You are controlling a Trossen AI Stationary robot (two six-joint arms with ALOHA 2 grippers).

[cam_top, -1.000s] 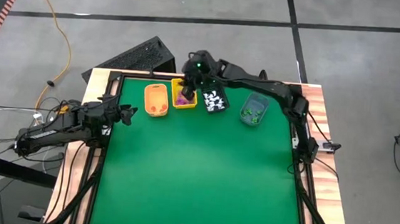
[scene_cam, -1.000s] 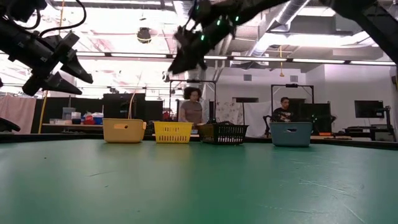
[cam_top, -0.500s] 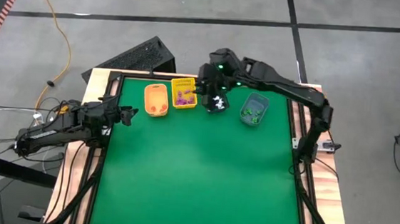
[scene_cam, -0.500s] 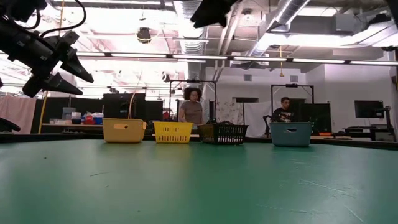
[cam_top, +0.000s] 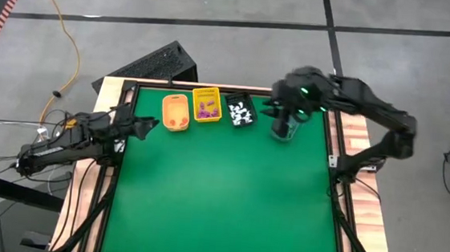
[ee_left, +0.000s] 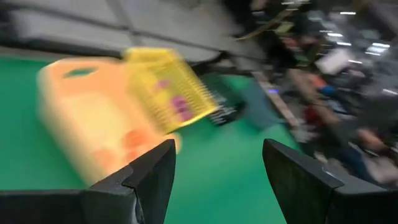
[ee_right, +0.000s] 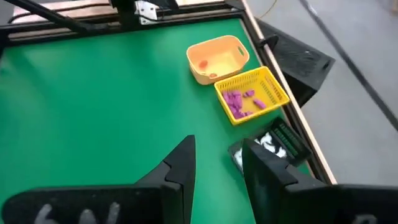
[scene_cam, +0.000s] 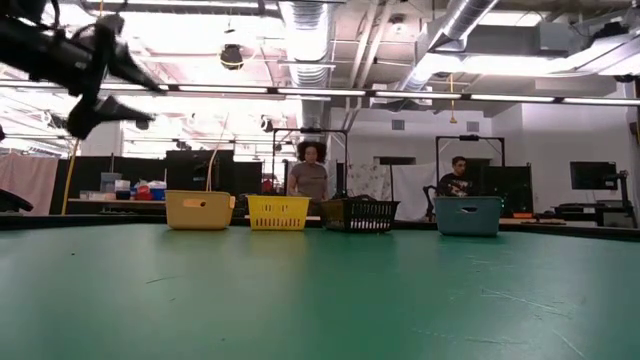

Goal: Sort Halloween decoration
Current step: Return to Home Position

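**Bins filled, green bare: the sort looks all but finished**

You've got the worktop (cam_top: 219,206) showing plain green from the near edge up to the row of four bins along its far side, and I can't pick out one loose trinket on it. The right arm reaches in over that row, and the right hand (ee_right: 219,146) hovers above the blue-grey bin (cam_top: 282,134). Its fingers stand a narrow gap apart with nothing between them. The left arm waits at the worktop's left edge, its left hand (ee_left: 217,149) partly open and holding nothing either.

Now the small stuff. The Halloween decoration (ee_right: 236,101) sits in the bins by colour: purple in the yellow bin (ee_right: 277,93), white in the black bin (ee_right: 287,140), and a few orange bits in the orange bin (ee_right: 208,76). What the blue-grey bin holds is mostly hidden under the right hand.

My read is that the sorting itself is done or very nearly so. All you have left is bringing the right arm off the bins to its rest.
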